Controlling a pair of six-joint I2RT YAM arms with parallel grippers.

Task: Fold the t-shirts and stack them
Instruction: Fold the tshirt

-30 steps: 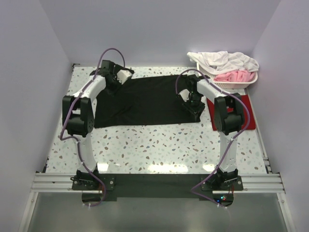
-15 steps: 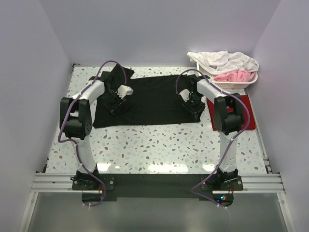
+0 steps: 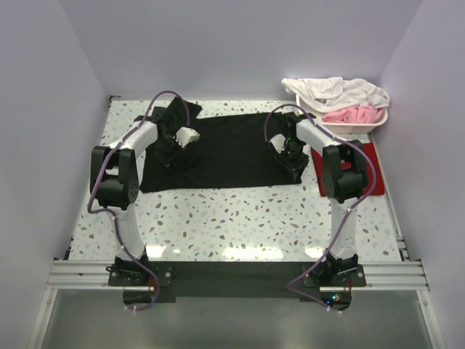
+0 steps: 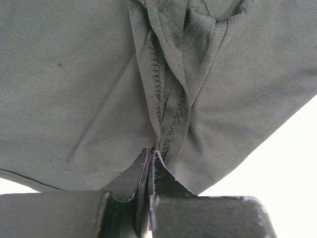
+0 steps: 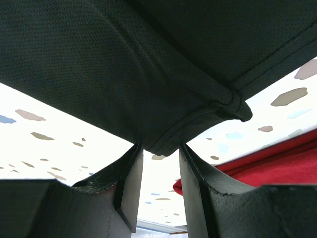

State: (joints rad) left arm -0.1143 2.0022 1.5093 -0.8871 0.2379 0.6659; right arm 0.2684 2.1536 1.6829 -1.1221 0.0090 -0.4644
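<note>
The left gripper point(image 4: 151, 153), having swung nearer across the black t-shirt point(image 3: 232, 149) spread mid-table, is clamping together on its bunched seam, restarting the fold, while the right gripper point(image 5: 159, 148) is waiting with jaws apart at the right hem, its hold unclear.

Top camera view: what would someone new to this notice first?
A black t-shirt lies spread wide across the far half of the speckled table. The left gripper is pinched shut on a bunched fold at its left end; the right gripper stands with jaws apart at its right corner. A basket heaped with white and pink laundry sits far right.
</note>
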